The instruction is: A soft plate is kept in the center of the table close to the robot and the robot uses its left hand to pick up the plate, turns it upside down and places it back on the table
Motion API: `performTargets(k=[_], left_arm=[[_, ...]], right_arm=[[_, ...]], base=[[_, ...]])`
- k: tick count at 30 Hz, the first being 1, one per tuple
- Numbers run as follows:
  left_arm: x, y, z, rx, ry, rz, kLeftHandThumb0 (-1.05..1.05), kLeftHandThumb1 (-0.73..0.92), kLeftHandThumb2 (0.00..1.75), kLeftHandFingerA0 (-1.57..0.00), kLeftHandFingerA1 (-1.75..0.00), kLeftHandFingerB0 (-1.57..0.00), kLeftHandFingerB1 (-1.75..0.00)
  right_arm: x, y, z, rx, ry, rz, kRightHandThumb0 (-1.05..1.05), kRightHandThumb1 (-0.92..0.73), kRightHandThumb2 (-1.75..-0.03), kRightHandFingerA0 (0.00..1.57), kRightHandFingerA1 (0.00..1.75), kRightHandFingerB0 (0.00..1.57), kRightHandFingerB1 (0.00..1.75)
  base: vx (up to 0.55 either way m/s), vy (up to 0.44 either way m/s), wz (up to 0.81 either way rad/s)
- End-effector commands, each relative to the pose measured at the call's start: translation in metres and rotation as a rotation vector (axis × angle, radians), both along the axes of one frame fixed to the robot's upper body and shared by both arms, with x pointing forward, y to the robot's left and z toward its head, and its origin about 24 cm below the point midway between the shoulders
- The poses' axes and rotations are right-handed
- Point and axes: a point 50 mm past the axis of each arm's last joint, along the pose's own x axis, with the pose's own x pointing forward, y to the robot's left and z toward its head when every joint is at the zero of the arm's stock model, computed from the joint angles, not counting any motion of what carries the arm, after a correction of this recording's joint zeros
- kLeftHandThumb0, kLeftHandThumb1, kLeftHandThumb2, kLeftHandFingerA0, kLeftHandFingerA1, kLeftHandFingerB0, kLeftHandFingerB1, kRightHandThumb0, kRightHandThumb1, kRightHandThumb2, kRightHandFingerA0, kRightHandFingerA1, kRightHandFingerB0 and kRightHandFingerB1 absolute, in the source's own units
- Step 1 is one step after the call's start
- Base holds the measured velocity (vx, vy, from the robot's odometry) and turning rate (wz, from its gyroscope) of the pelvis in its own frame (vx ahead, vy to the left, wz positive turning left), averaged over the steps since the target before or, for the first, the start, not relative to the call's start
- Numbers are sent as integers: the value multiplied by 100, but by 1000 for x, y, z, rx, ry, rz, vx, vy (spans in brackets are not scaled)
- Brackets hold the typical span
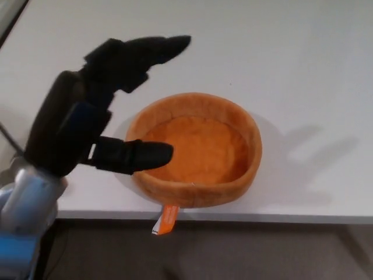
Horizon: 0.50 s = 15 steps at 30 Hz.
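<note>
A soft orange plate (pixel 201 151) with a raised rim sits right side up near the front edge of the white table (pixel 280 58). Its orange tag (pixel 166 220) hangs over the edge. My left hand (pixel 96 108) hovers at the plate's left side, open, with the fingers (pixel 148 49) stretched above the far left rim and the thumb (pixel 131 156) over the near left rim. Nothing is held. The right hand does not show.
The table's front edge (pixel 262 217) runs just below the plate, with dark floor beyond it. A dark strip borders the table at the top left corner (pixel 9 20).
</note>
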Motion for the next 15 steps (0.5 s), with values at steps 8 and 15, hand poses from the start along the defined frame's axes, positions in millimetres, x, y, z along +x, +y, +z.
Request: performTargets(k=[8,15], left_arm=[[50,-16,-60,454,259,197,-105,71,64,-33,-34,-33,-30],[56,-20,-83,516,324,222,-105,70,64,-35,-37,-35,-31]], right_arm=[[2,-9,5,-24,-7,8,-69,-84,-66,44,45,28,32],[6,-12,7,-31,-17,18,-70,-84,-66,42,45,27,31]], base=[[0,0,0],[0,0,0]])
